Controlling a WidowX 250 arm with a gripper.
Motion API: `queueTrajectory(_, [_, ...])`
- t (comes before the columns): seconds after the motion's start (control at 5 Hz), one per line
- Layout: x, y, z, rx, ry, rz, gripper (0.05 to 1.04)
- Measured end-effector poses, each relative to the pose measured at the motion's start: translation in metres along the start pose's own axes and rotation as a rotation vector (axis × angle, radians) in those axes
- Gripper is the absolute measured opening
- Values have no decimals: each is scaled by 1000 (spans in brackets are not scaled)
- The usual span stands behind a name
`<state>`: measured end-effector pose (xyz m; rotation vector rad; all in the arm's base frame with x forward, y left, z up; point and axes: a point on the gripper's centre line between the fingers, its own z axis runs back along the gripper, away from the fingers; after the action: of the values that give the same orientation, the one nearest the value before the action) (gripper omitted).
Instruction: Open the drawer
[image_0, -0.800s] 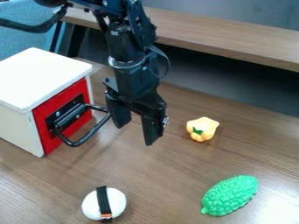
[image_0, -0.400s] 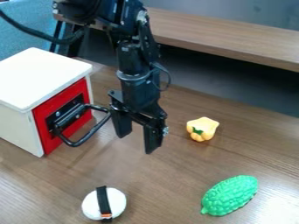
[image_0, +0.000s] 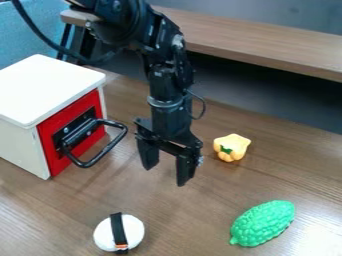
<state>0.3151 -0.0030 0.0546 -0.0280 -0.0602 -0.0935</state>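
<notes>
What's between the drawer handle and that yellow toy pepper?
The open pincer hangs between the handle and the pepper, in the camera view.

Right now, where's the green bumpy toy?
In the camera view, the green bumpy toy lies at the lower right, nearer the camera than the yellow pepper toy.

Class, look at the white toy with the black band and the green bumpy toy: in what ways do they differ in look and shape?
The green toy is long and narrows to a small tip; the white toy is rounder.
The green toy is bumpy all over, while the white toy looks smooth.
The white toy wears a dark band; the green toy has none.
Both rest on the wooden table.
</notes>
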Motion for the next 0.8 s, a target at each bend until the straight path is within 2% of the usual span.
queueTrajectory(0.2, [-1, 12, 9, 26, -15, 39, 999])
queueTrajectory(0.6, [-19, 29, 32, 19, -52, 89, 999])
queueTrajectory(0.8, [-23, 41, 35, 22, -51, 118, 999])
